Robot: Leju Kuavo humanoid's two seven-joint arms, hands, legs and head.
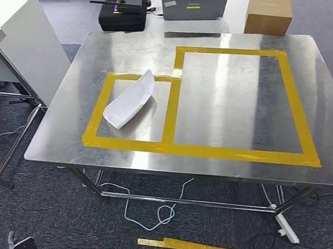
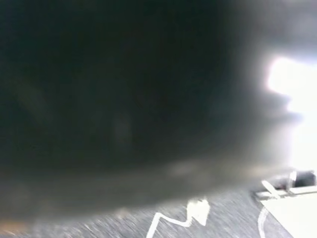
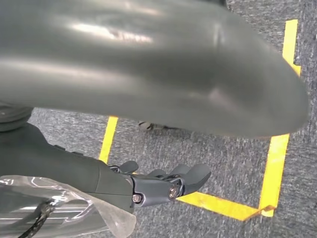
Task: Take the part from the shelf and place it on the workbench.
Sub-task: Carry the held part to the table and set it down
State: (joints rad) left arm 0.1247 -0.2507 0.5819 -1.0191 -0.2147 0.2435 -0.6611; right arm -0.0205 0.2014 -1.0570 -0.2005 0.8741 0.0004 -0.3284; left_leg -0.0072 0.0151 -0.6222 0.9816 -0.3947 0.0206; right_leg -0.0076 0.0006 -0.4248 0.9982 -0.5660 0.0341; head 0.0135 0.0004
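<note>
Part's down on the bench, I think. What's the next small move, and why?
Probably leave it and keep the arms low: the white part lies inside the smaller yellow tape box on the workbench, and the right hand hangs over carpet, holding nothing.

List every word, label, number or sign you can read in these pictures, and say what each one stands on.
No text can be read in any view.
Laptop: a white sticker and a yellow-green strip on its lid, both too small to read.
Black case: a yellow-green label, too small to read.
Cardboard box: no print visible.
White part and yellow tape on the workbench: no markings.
</note>
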